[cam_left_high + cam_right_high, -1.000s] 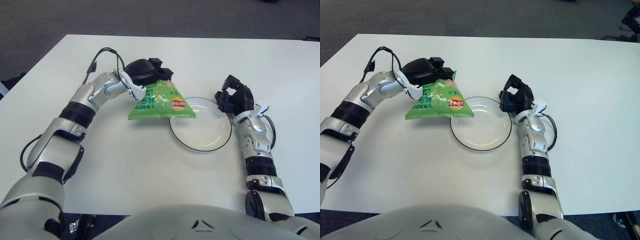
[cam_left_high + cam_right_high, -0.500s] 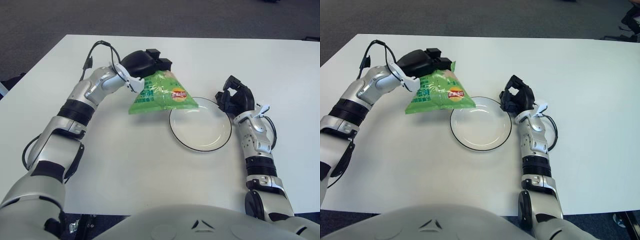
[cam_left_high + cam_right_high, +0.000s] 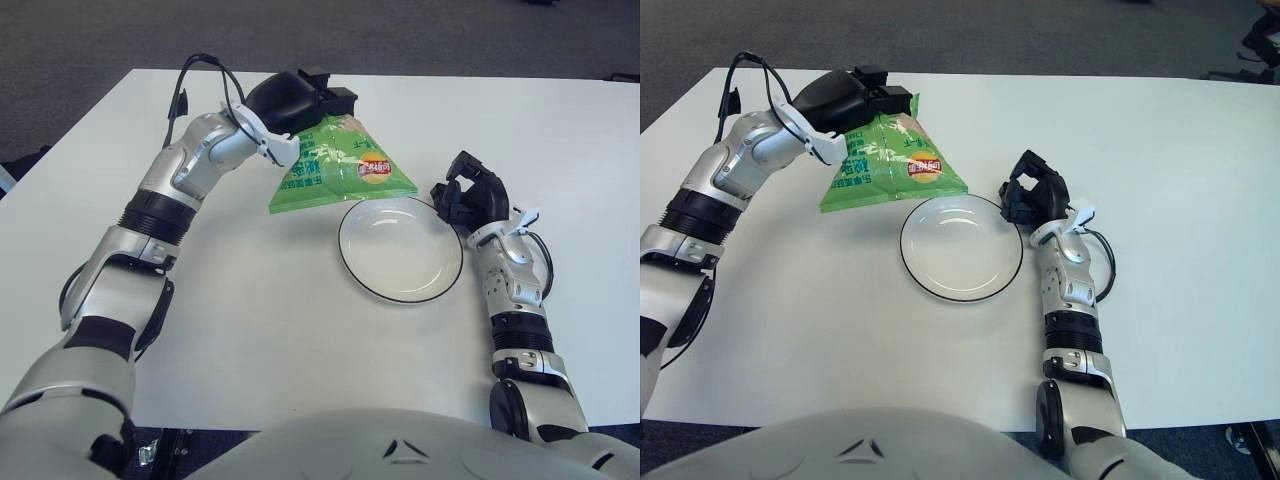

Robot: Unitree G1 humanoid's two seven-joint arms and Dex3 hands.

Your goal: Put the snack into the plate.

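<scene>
The left hand (image 3: 300, 98) has lifted the snack bag (image 3: 340, 168) higher, toward the plate (image 3: 400, 250).

Left hand (image 3: 855, 100) gripped the top edge of the green snack bag (image 3: 890, 165), which hung below it and beyond the far-left rim of the white plate (image 3: 961, 247) on the table (image 3: 1200, 200), while the right hand (image 3: 1033, 197), fingers curled, sat beside the plate's right rim.
</scene>
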